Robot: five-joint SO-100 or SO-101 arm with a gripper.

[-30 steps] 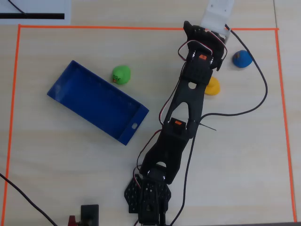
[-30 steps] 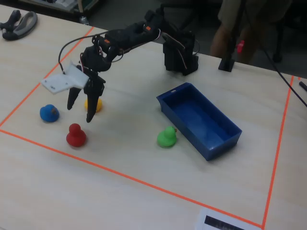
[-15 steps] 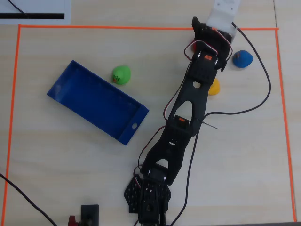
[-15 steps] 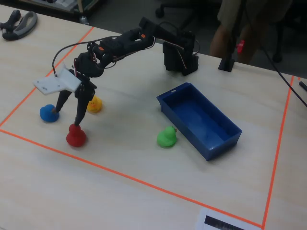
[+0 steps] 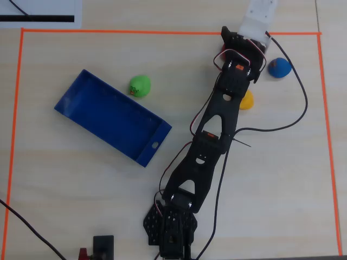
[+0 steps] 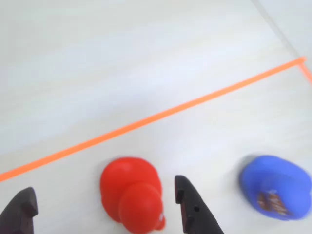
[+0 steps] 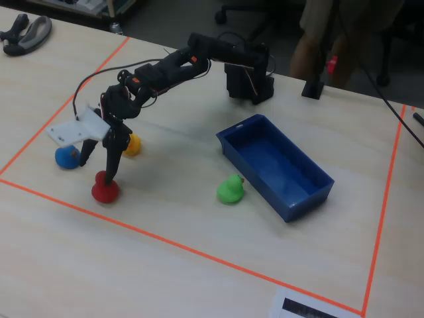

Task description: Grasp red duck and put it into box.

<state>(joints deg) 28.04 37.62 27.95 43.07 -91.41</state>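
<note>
Two jaws spread wide, straddling the red duck (image 6: 132,193), neither visibly touching it, nothing gripped.

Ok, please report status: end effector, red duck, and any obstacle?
End effector open, fingers either side of red duck, not closed yet. Duck on table near orange tape line. Blue duck beside, apart. Box empty; green duck sits next to it.
</note>
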